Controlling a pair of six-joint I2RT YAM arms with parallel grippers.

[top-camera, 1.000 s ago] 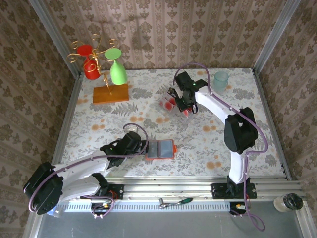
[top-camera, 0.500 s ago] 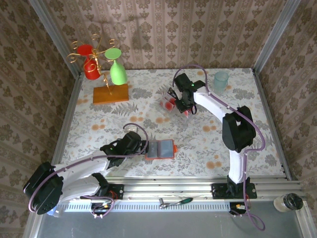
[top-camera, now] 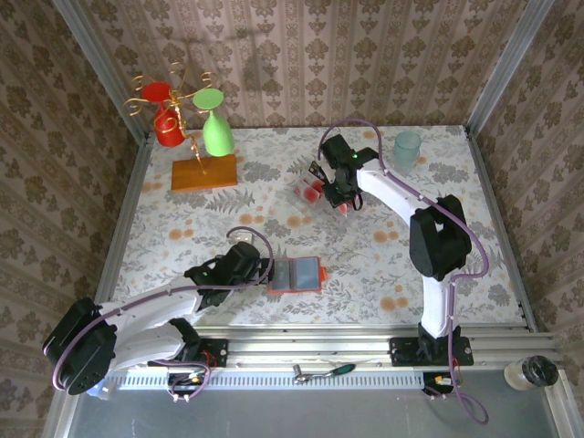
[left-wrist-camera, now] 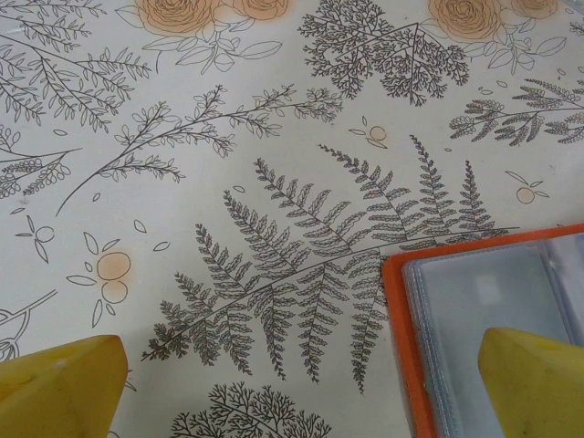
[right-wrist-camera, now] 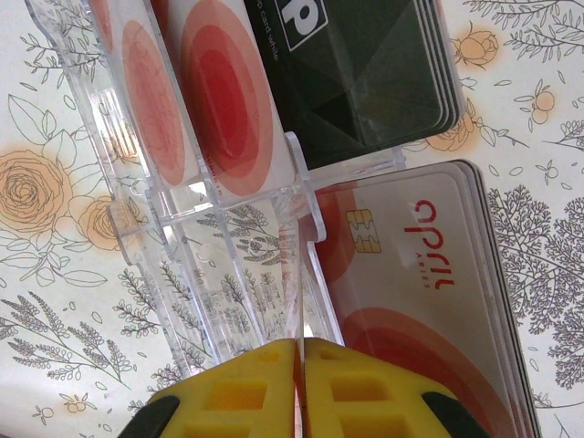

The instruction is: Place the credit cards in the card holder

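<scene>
Overhanging, the right hand (top-camera: 341,195) hides some credit cards (top-camera: 308,190).

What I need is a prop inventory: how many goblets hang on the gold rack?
2: a red goblet on the left of the rack and a green goblet on its right, both hanging bowl-down over the wooden base. None looks hidden.

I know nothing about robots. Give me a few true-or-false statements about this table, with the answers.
1. The card holder lies open on the table. True.
2. The left gripper is clamped shut. False: its fingers stand wide apart, beside the card holder.
3. Some credit cards sit in a clear stand. True.
4. The right gripper is at the card holder. False: it is shut, over at the clear stand.
</scene>
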